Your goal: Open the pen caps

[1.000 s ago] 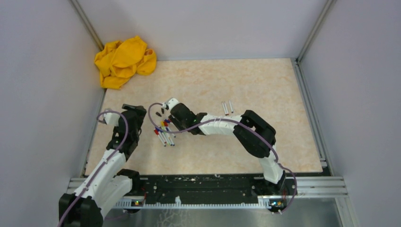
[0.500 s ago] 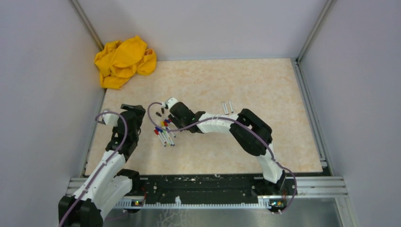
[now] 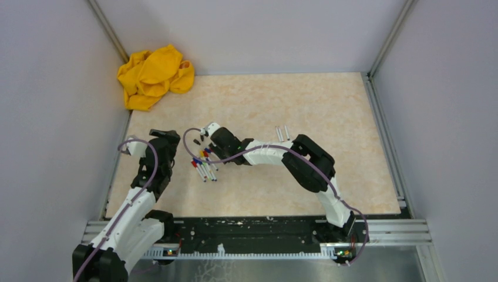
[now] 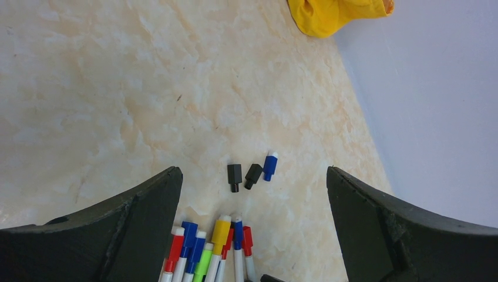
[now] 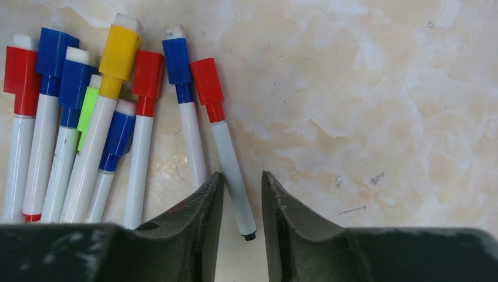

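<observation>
Between the narrowly parted fingers of the right gripper (image 5: 242,176), at the bottom of its wrist view, the white barrel of one marker (image 5: 226,153) is straddled but not clamped, with a gap left on one side. Its red cap (image 5: 205,79) is seen fitted, further up the frame, beside a fan of other capped markers (image 5: 88,117) at upper left. The left gripper (image 4: 252,172) is spread fully open with nothing in it. Three loose caps (image 4: 253,175), two black and one blue, are seen on the table (image 4: 117,88) between its fingertips, just beyond the bunch. A yellow cloth (image 4: 335,14) is seen at the top edge.
</observation>
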